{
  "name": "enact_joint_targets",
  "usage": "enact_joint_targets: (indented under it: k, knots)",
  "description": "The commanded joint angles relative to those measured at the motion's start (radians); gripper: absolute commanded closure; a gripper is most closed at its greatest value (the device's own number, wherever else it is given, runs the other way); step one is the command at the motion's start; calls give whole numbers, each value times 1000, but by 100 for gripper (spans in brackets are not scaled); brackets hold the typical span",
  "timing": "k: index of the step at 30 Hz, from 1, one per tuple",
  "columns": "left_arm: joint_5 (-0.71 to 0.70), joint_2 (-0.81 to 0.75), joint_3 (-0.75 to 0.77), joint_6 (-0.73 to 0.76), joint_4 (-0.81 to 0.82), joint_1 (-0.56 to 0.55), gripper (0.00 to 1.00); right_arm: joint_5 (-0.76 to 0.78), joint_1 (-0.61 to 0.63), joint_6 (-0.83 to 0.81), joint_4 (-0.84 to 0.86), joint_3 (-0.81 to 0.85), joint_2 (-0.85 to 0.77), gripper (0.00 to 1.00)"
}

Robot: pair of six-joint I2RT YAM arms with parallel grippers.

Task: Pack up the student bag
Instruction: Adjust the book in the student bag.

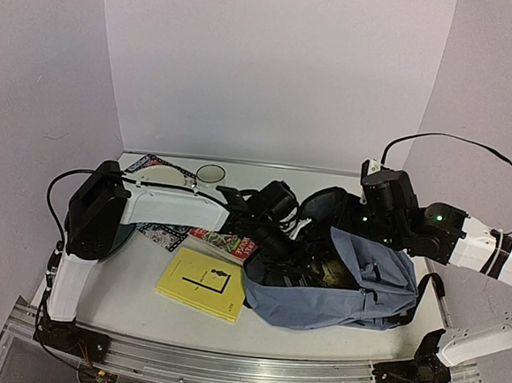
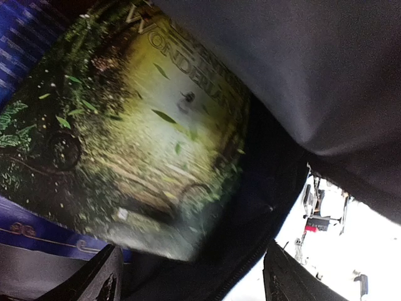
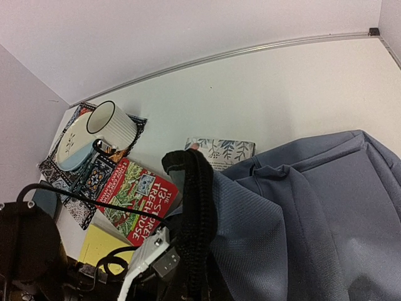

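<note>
The student bag [image 1: 346,283] lies on the table, blue-grey, its mouth facing left. My right gripper [image 1: 366,220] is shut on the bag's black zippered rim [image 3: 199,200] and holds the flap up. My left gripper [image 1: 274,239] reaches into the mouth. In the left wrist view its fingers [image 2: 103,279] stand wide apart, open, around the zipper edge. Just ahead of them a green-covered book [image 2: 138,138] lies inside the bag against dark lining. The right gripper's fingers are hidden under the fabric in the right wrist view.
A yellow book [image 1: 200,282] lies left of the bag, with a red book [image 3: 135,197] behind it. A white mug [image 3: 113,125] and a plate [image 3: 72,144] sit on a patterned mat at the back left. A floral-printed item [image 3: 220,150] lies behind the bag.
</note>
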Motion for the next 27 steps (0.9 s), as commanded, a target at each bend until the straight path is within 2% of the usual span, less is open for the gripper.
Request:
enact_joint_targets:
  k: [1,12,19,27]
  knots:
    - [-24,-61,14,39,-26,5,22,50,-6,-12,19,0,-15,100]
    - [-202,-328,-251,-10,-30,138,17,72,-6,39,-43,-95,-26,100]
    - [-218,-434,-422,-48,4,289,16,93,-7,55,-66,-149,-42,100]
    - [-165,-483,-649,-193,202,437,15,77,-6,67,-116,-195,-45,99]
